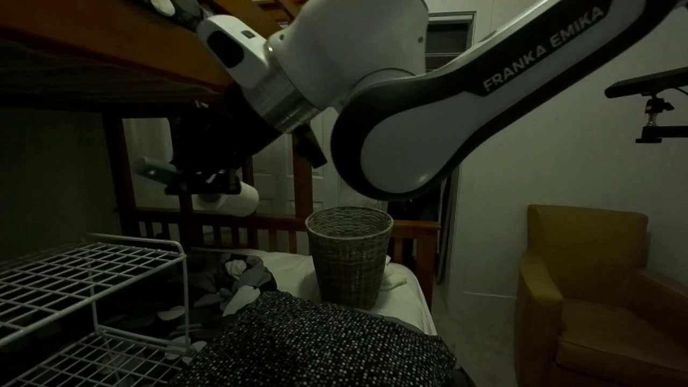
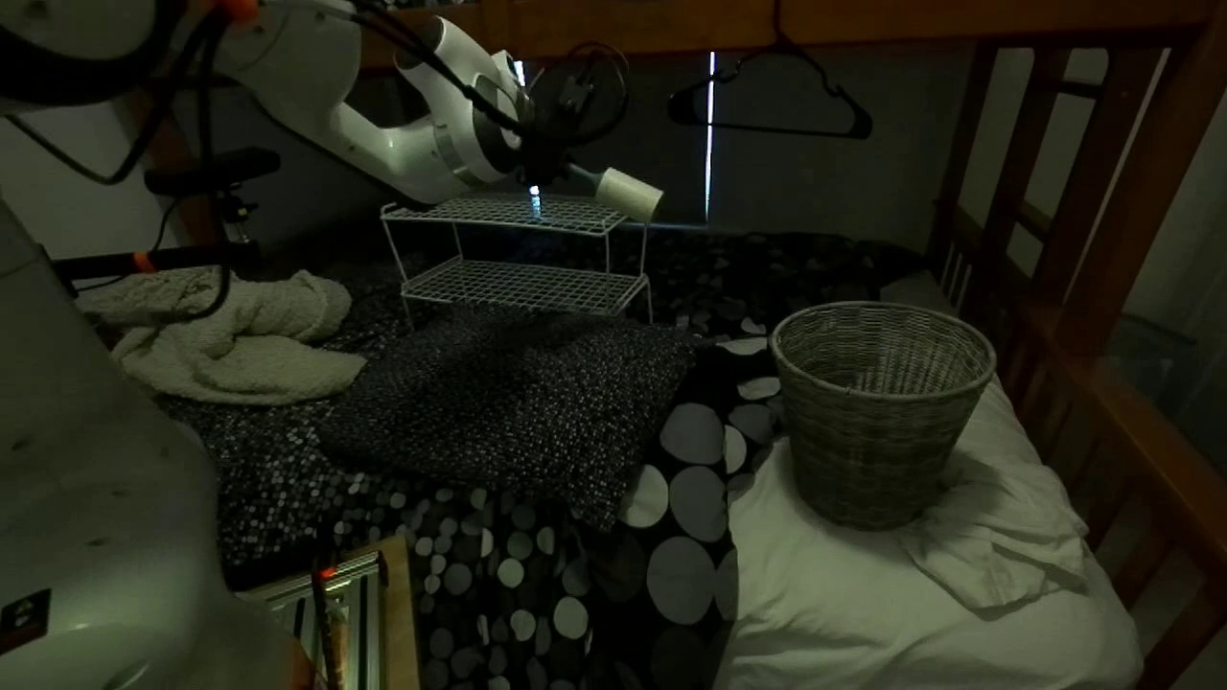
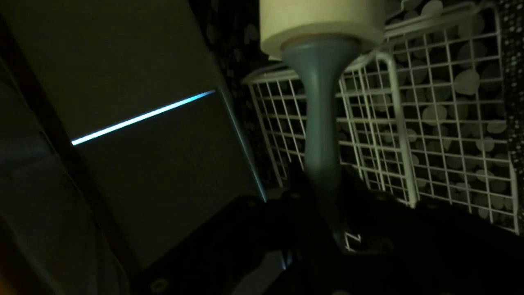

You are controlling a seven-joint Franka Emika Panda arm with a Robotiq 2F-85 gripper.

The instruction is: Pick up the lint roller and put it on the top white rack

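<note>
The lint roller has a white roll [image 1: 239, 200] and a teal handle [image 3: 321, 110]. Its roll also shows in an exterior view [image 2: 630, 195] and at the top of the wrist view [image 3: 323, 20]. My gripper [image 3: 323, 184] is shut on the handle, a finger on each side, and holds the roller in the air, tilted. The dark gripper also shows in both exterior views [image 1: 203, 183] [image 2: 546, 172]. The top white rack [image 1: 94, 297] is a wire grid, the upper tier of a stand. In an exterior view the roll appears near the right end of the rack [image 2: 498, 213].
A lower wire tier [image 2: 522, 287] is under the top rack. A woven basket [image 2: 877, 450] stands on the bed. A dark sparkly pillow [image 2: 508, 402] lies before the stand. The wooden bunk frame [image 1: 161, 64] is overhead. A black hanger [image 2: 772, 125] hangs from it.
</note>
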